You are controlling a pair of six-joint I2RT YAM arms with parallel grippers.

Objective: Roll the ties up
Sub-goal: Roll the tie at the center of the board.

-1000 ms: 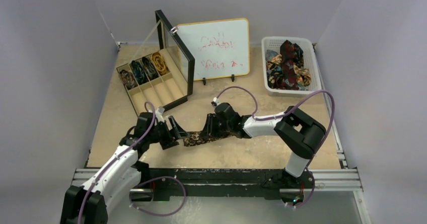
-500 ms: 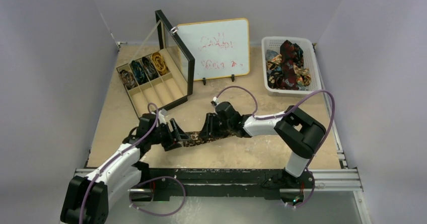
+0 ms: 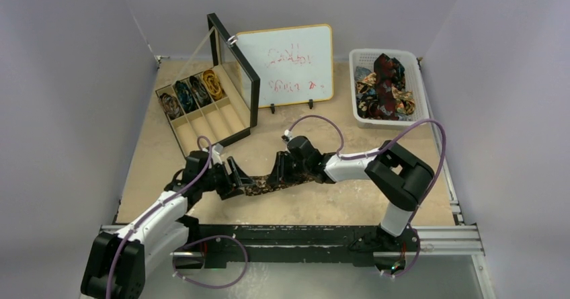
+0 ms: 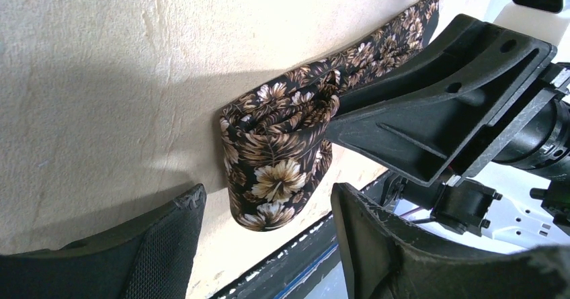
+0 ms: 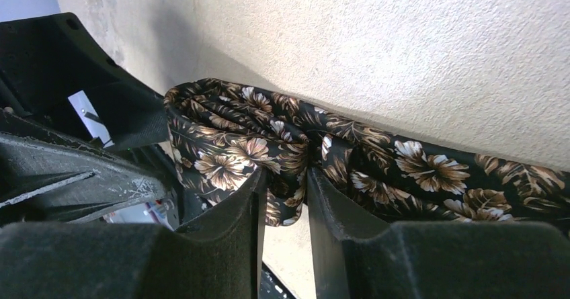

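A black tie with brown-gold flowers (image 3: 262,186) lies on the table between my two grippers. Its folded, partly coiled end (image 4: 275,171) reaches in between the fingertips of my left gripper (image 4: 267,198), which is open with a gap on each side of the cloth. My right gripper (image 5: 286,178) is shut on a bunched fold of the same tie, just behind the coil. In the top view the left gripper (image 3: 232,181) and the right gripper (image 3: 279,175) face each other closely. More ties fill the white basket (image 3: 415,77), and rolled ones sit in the wooden box (image 3: 225,121).
The wooden box has several compartments and an upright black-framed lid (image 3: 235,70). A small whiteboard (image 3: 289,64) stands behind the work spot. The table's front rail (image 3: 302,235) runs just below the grippers.
My left gripper has slid slightly right toward the tie's end and its jaws have narrowed somewhat. The right gripper stays on the tie in the same place.
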